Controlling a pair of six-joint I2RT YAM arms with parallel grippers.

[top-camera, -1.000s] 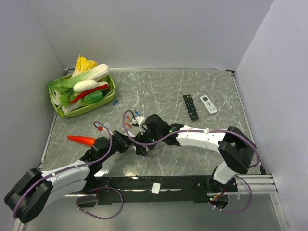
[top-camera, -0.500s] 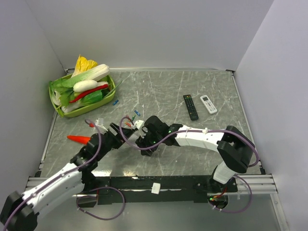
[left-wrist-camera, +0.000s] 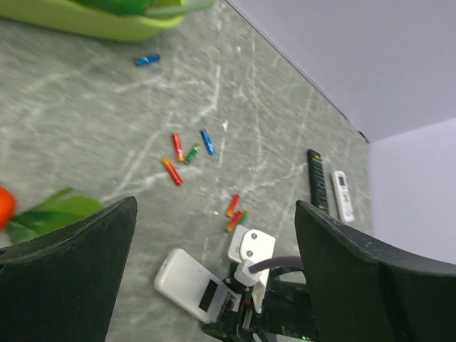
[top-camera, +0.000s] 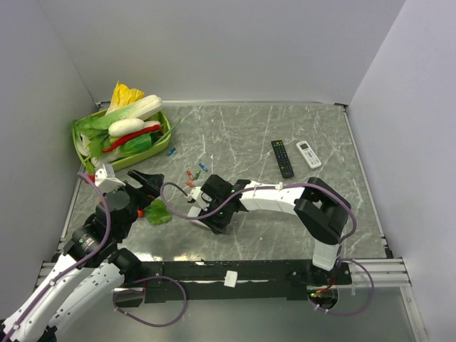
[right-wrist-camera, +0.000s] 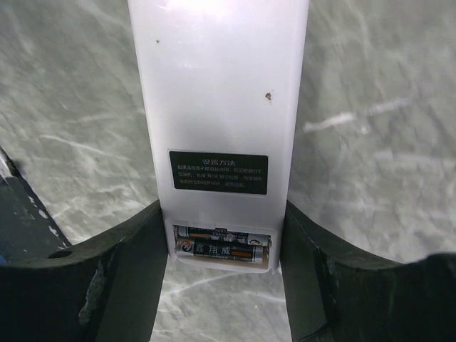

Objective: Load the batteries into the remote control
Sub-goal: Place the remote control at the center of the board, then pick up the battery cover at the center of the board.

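- The left arm [top-camera: 92, 239] stands raised over the near-left of the table [top-camera: 249, 135], its wrist tipped toward the middle. The left gripper [top-camera: 151, 182] gapes wide and holds nothing.
- The right arm [top-camera: 278, 198] stretches low and leftward. The right gripper [right-wrist-camera: 221, 214] clamps the long sides of the remote control [right-wrist-camera: 217, 92], which lies white back up.
- Two batteries [right-wrist-camera: 222, 248] sit in its open compartment, and loose batteries [left-wrist-camera: 187, 153] lie beyond it.

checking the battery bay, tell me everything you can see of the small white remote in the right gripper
The remote control is a white plastic-looking slab, back up, low over the grey table. A black label with white print crosses its back. The bay at its near end is uncovered and shows batteries seated inside. The right gripper clamps both long edges beside that bay.
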